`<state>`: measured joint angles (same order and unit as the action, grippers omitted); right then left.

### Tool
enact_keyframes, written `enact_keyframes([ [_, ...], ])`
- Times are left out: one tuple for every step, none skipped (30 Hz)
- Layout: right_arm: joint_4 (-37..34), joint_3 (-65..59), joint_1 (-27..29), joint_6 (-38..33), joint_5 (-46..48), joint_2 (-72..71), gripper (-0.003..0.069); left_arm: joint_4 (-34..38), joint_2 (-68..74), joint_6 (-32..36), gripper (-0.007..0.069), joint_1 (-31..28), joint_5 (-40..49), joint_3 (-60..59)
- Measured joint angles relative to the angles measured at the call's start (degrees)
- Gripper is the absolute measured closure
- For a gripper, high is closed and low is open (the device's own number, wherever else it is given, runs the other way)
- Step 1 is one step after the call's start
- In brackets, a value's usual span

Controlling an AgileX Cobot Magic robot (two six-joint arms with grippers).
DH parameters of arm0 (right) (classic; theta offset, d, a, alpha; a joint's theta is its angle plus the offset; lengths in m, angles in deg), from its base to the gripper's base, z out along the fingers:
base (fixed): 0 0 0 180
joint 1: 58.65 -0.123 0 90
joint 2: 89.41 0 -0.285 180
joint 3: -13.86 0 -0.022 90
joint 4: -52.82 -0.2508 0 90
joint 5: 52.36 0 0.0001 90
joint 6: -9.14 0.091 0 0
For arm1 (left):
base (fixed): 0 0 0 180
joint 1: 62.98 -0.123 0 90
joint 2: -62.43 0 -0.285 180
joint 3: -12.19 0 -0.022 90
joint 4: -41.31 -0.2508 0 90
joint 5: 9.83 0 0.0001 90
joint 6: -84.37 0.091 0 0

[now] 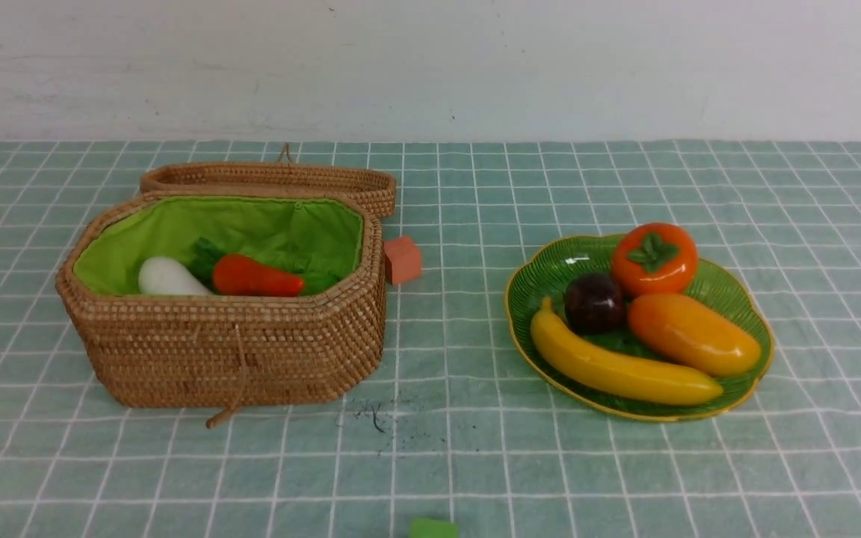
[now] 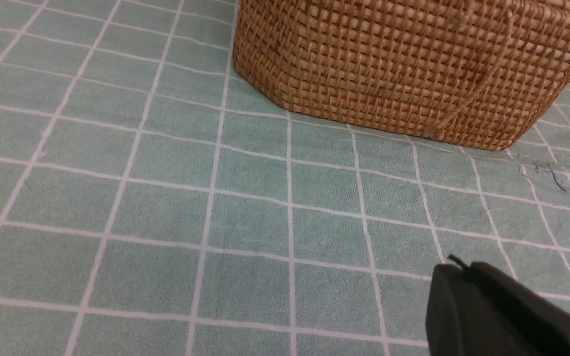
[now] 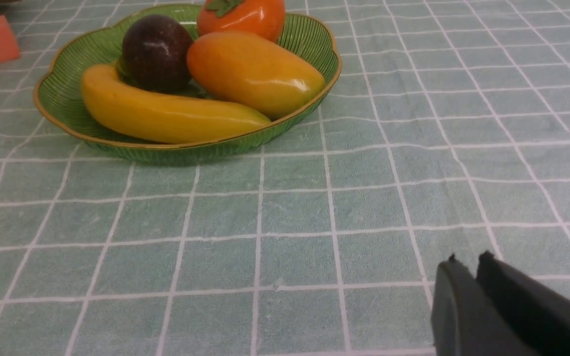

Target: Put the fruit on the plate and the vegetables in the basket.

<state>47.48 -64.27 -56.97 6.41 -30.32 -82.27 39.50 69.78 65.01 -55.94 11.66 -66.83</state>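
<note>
The basket (image 1: 229, 351) is taken as the landmark. It is set on the checked green cloth (image 1: 475, 448) with its woven lid (image 1: 270, 179) folded back behind it. Inside, against the bright green lining (image 1: 251, 228), a white radish (image 1: 169, 278) and an orange-red carrot (image 1: 255, 277) are seen lying side by side, with green leaves between and behind them. Whether a gourd also lies there cannot be told.

Well to the right of the basket, the plate (image 1: 550, 269) is placed. Four fruits are held in it: a persimmon (image 1: 654, 258) at the far side, a mangosteen (image 1: 593, 302) at the side nearer the basket, a mango (image 1: 692, 334) on the side away from it, and a banana (image 1: 621, 368) along the near edge, touching the mangosteen and the mango.

A small pink block (image 1: 403, 259) is found just beside the basket's right end, and a green block (image 1: 433, 528) lies well in front of the basket.

The left gripper (image 2: 463, 269) is held above bare cloth in front of the basket, closed and empty. The right gripper (image 3: 465, 262) is held above bare cloth near the plate; a narrow gap is seen between its jaws, and nothing is gripped.
</note>
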Motion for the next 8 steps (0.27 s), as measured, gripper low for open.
enact_keyframes([
  [0.0, 0.0, 0.0, 0.0, 0.0, 0.0, 0.0595, 0.0, 0.0, 0.0, 0.0637, 0.0, 0.0, 0.0],
  [0.0, 0.0, 0.0, 0.0, 0.0, 0.0, 0.0595, 0.0, 0.0, 0.0, 0.0637, 0.0, 0.0, 0.0],
  [0.0, 0.0, 0.0, 0.0, 0.0, 0.0, 0.0592, 0.0, 0.0, 0.0, 0.0636, 0.0, 0.0, 0.0],
  [0.0, 0.0, 0.0, 0.0, 0.0, 0.0, 0.0591, 0.0, 0.0, 0.0, 0.0637, 0.0, 0.0, 0.0],
  [0.0, 0.0, 0.0, 0.0, 0.0, 0.0, 0.0589, 0.0, 0.0, 0.0, 0.0636, 0.0, 0.0, 0.0],
  [0.0, 0.0, 0.0, 0.0, 0.0, 0.0, 0.0588, 0.0, 0.0, 0.0, 0.0634, 0.0, 0.0, 0.0],
  [0.0, 0.0, 0.0, 0.0, 0.0, 0.0, 0.0586, 0.0, 0.0, 0.0, 0.0634, 0.0, 0.0, 0.0],
  [0.0, 0.0, 0.0, 0.0, 0.0, 0.0, 0.0585, 0.0, 0.0, 0.0, 0.0634, 0.0, 0.0, 0.0],
])
